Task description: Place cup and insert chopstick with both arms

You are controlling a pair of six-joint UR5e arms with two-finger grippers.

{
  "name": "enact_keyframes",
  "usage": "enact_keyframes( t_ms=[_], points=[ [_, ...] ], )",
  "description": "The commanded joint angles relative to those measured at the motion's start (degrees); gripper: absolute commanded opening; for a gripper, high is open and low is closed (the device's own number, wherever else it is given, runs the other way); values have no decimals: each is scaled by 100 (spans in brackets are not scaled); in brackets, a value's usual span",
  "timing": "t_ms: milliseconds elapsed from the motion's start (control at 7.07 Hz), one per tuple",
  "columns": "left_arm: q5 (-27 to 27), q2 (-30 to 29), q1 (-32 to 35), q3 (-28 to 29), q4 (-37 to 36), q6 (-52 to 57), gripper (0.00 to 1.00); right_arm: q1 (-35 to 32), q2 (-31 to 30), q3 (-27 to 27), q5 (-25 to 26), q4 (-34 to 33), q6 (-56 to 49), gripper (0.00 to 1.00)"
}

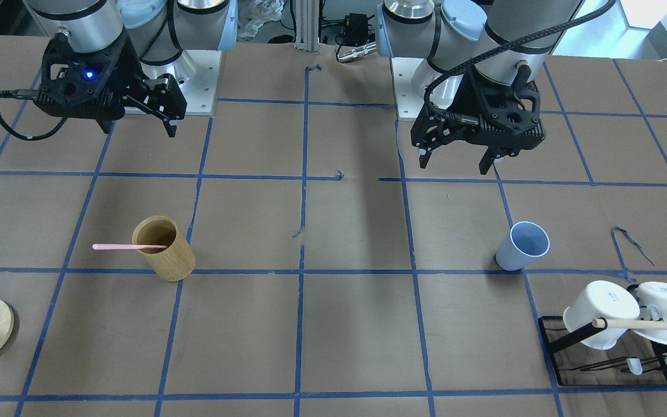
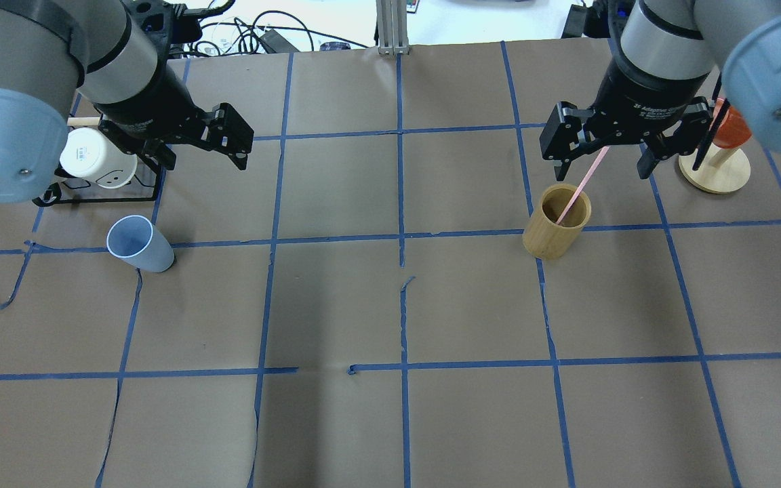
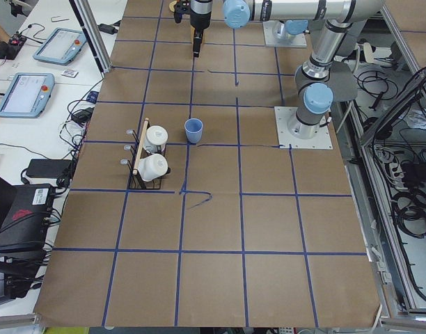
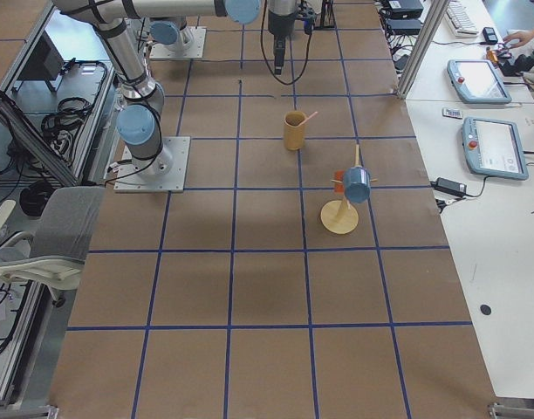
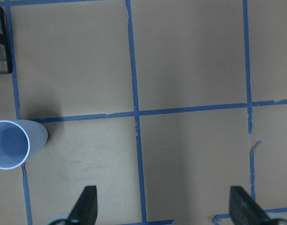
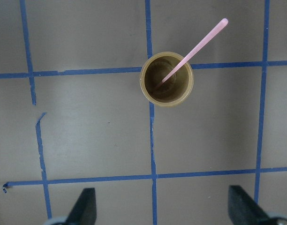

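hovering empty, jaws spread, the left gripper (image 1: 455, 167) hangs near the cup (image 1: 522, 245), the right gripper (image 1: 138, 128) near the chopstick (image 1: 128, 247) leaning in a bamboo holder (image 1: 165, 255), likely one pickup each.

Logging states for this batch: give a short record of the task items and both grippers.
cup: upright on the table, robot's left side, near the white mugs
chopstick: leaning in the bamboo holder, robot's right side
left gripper: open, empty, above the table
right gripper: open, empty, raised near the bamboo holder
progress: chopstick not yet in cup
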State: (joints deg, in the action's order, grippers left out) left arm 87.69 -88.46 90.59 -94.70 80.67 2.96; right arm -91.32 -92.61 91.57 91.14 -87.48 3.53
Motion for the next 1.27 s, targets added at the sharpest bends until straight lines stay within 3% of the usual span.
enact_keyframes(
  t_ms=[0, 1132],
  points=[
    [3, 22, -58, -13, 28, 3, 100, 0, -3, 1, 0, 20, 16, 100],
    [275, 180, -33, 48, 54, 38, 100, -9, -3, 1, 0, 91, 25, 100]
  ],
)
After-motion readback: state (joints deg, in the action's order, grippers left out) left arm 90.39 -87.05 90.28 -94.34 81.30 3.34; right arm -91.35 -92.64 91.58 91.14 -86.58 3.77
